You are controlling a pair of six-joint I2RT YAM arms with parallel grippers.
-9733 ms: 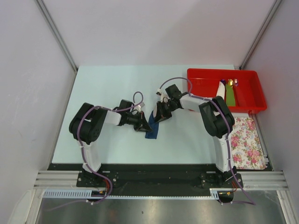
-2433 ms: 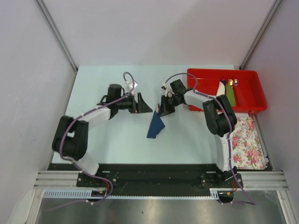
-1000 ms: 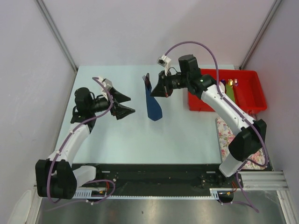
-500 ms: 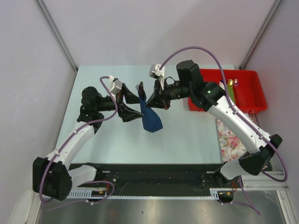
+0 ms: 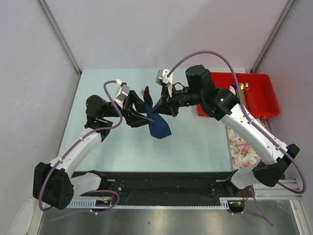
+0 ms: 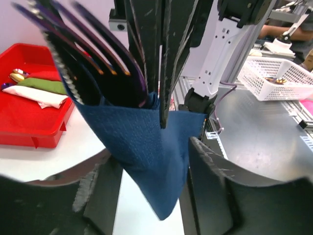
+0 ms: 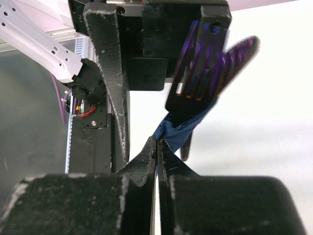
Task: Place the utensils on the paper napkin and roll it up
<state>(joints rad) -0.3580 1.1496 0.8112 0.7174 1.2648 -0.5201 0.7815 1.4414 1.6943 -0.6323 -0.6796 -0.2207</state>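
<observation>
We see napkin [image 5: 157, 126] held aloft mid-table, long axis near upright: corner hangs down, utensils [image 5: 145, 92] poke up, far-left. Right gripper [image 7: 157, 155] pressed together on napkin edge; both wrist views show pinch. Left gripper [image 5: 145, 112] spread, straddling napkin.

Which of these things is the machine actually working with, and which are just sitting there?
In use: dark navy-blue paper napkin; slim dark utensils tucked in it; left end effector; right end effector.
Lying about: red plastic tray; pink-flowered white cloth; white mesh basket.
</observation>
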